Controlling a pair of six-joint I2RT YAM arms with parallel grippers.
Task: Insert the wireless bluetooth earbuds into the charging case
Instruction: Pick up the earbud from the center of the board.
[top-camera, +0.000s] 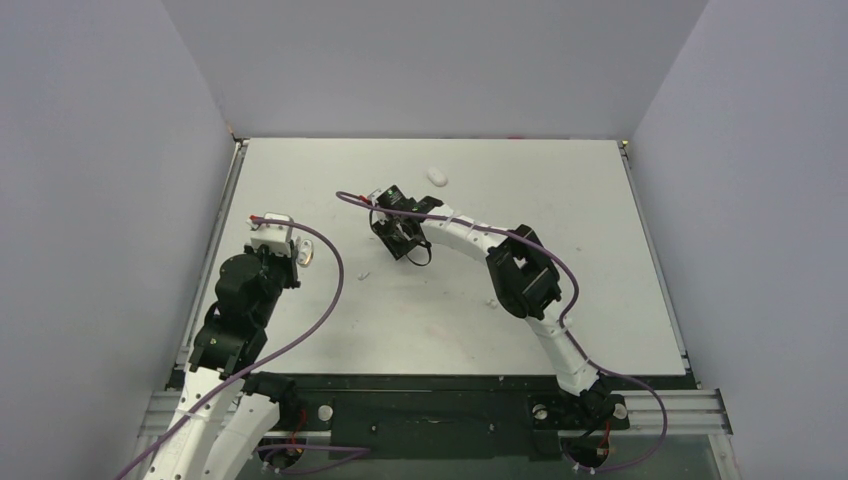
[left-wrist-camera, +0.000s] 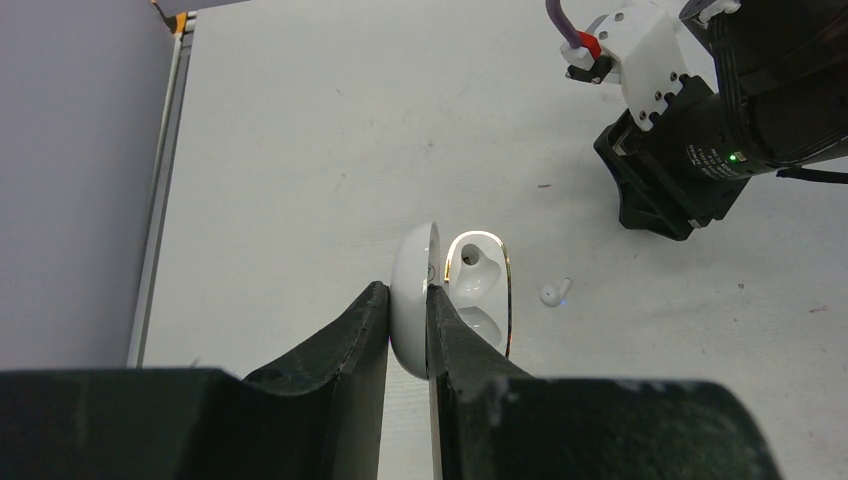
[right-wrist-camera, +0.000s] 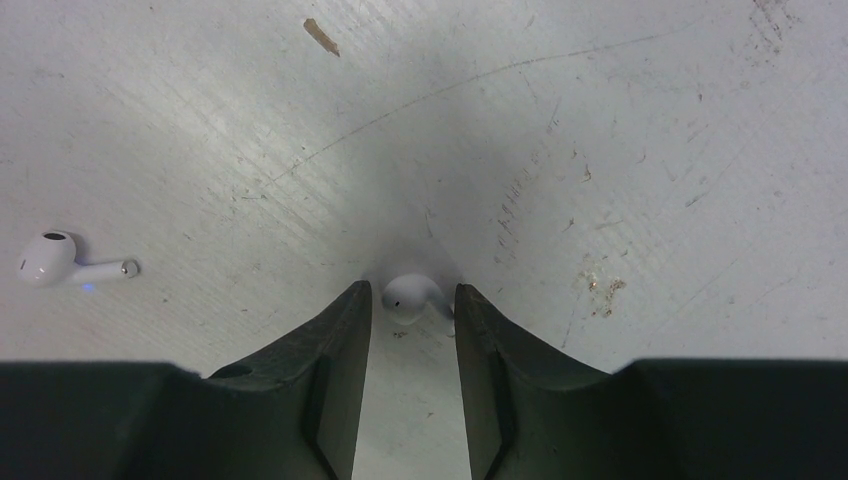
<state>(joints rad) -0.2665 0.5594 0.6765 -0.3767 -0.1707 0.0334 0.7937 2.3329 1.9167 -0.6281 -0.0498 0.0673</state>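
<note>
My left gripper (left-wrist-camera: 407, 292) is clamped on the raised lid of the open case (left-wrist-camera: 480, 285). The sockets in view are empty. My right gripper (right-wrist-camera: 411, 290) stands open astride one earbud (right-wrist-camera: 405, 298) on the bench (right-wrist-camera: 600, 120), seen only in the right wrist view. A second earbud (right-wrist-camera: 60, 262) lies left of that gripper, apart from it.

The glossy white charging case (left-wrist-camera: 480, 295) was open and turned on edge, its lid pinched in the left gripper (left-wrist-camera: 407, 298) and both sockets empty, while one small white stemmed earbud (left-wrist-camera: 554, 292) lay on the table well below the raised case and the other earbud (right-wrist-camera: 412, 297) lay well apart.
</note>
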